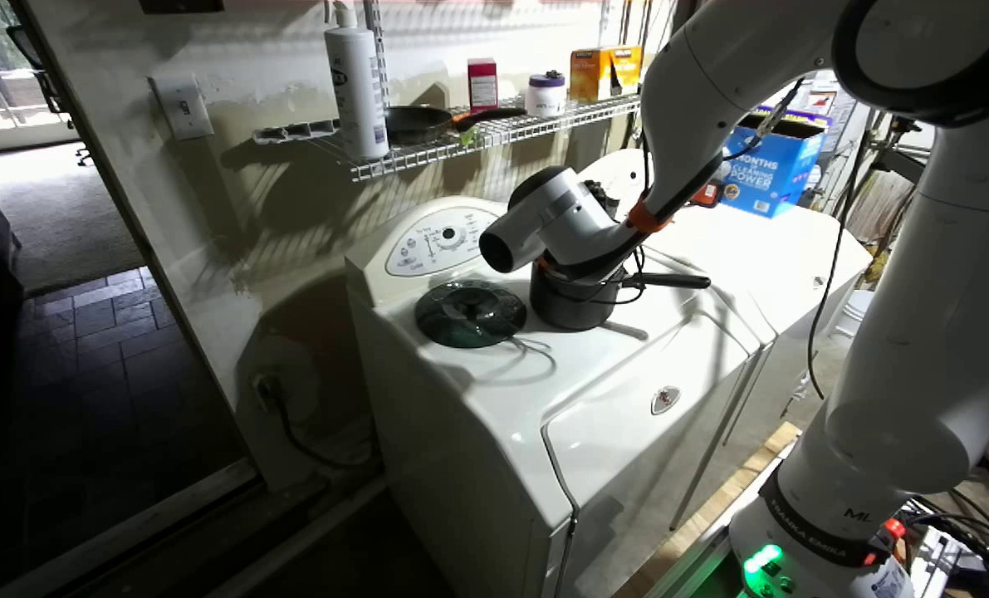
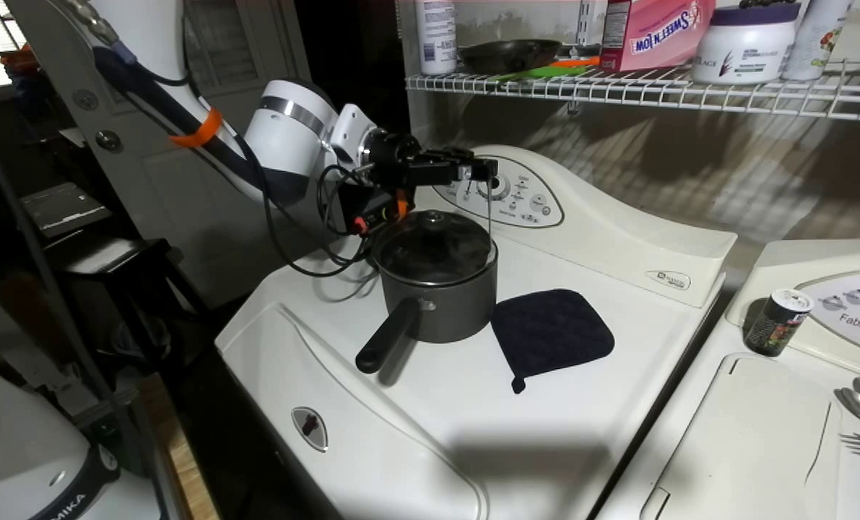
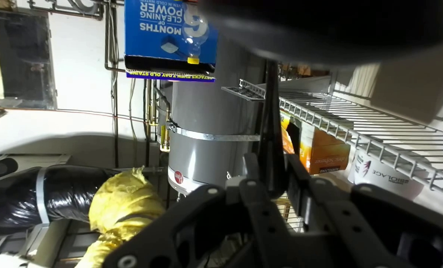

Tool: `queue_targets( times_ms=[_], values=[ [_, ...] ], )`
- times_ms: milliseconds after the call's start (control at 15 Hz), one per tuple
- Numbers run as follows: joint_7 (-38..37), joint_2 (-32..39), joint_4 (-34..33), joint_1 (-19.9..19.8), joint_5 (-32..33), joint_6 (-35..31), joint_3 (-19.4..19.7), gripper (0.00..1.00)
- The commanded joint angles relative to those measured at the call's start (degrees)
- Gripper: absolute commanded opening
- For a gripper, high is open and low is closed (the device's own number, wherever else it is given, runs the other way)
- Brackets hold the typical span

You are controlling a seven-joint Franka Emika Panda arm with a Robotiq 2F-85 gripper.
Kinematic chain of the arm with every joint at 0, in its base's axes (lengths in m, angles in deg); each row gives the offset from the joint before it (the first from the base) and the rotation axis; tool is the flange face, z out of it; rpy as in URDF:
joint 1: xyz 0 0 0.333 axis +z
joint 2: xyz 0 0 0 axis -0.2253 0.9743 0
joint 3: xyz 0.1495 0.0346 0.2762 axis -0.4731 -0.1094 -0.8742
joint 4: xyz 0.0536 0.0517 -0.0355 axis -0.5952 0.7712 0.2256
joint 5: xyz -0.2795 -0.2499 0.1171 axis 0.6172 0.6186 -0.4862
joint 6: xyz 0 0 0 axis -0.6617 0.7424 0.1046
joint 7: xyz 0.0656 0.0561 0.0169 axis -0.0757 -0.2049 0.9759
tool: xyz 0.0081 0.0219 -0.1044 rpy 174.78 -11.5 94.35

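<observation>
Utensil (image 3: 272, 130) upright near the pot (image 2: 440, 307), jaws gripping its upper end: we judge it light, stiff, best held there.

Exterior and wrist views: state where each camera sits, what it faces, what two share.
An exterior view: high up, looking down across the white machine toward the wire shelf; arm and base at right.
An exterior view: also raised, looking past the pot toward a door; arm and base at left, pincer near the middle.
Wrist view: on the wrist, picture upside down, looking past the pincer's fingers and a slim dark shaft between them to a gray tank.
Both exterior views share the machine, pot, shelf, arm and base.
</observation>
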Motion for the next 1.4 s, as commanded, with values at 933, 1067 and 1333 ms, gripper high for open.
queue_targets(
  times_ms=[933, 1067, 1333],
  values=[
    [4.8, 3.8, -4.4, -0.6, -3.4, 0.1, -0.1, 0.05],
    [5.3, 3.7, -4.6, -0.7, -3.8, -0.2, -0.1, 0.05],
    [7.1, 2.8, -4.5, -0.8, -5.0, -1.1, -0.1, 0.05]
  ],
)
